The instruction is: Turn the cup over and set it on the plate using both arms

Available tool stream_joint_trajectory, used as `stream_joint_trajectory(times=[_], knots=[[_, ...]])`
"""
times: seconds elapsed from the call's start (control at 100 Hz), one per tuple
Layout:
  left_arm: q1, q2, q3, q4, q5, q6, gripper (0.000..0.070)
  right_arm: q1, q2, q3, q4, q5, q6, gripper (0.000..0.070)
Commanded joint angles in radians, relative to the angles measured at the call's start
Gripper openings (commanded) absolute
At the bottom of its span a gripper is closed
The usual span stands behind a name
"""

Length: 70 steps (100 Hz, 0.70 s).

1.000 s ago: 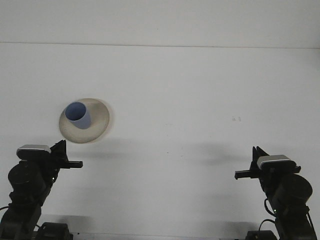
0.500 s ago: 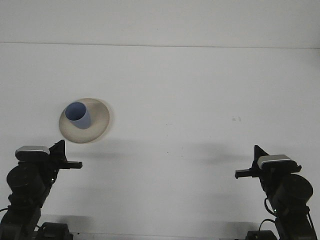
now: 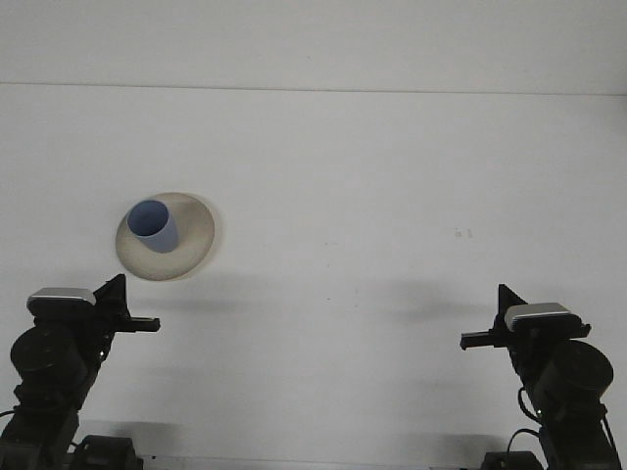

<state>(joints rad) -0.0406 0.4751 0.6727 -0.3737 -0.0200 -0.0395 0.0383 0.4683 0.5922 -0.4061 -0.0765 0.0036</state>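
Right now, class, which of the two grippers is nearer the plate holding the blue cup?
The left gripper: it sits just below the plate; the right gripper is across the table.

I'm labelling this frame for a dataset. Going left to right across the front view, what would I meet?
Left gripper → blue cup standing mouth-up on the beige plate → bare white table → right gripper.

There were no words, labels, brand names, numbers or signs that could be read anywhere, and the small dark speck on the white table [image 3: 461, 233] was too tiny to tell if it was writing at all.
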Motion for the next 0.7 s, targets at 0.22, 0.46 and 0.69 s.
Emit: stream_joint_trajectory(times=[0.22, 0.46, 0.69], knots=[[0.000, -0.122, -0.171, 0.311, 0.001, 0.037, 0.0011, 0.001, 0.002, 0.011, 0.012, -0.002, 0.007, 0.0000], [0.000, -0.309, -0.424, 0.440, 0.001, 0.058, 0.0011, 0.001, 0.002, 0.011, 0.012, -0.002, 0.007, 0.0000], [0.000, -0.446, -0.581, 0.499, 0.001, 0.058, 0.0011, 0.001, 0.002, 0.011, 0.012, -0.002, 0.007, 0.0000]])
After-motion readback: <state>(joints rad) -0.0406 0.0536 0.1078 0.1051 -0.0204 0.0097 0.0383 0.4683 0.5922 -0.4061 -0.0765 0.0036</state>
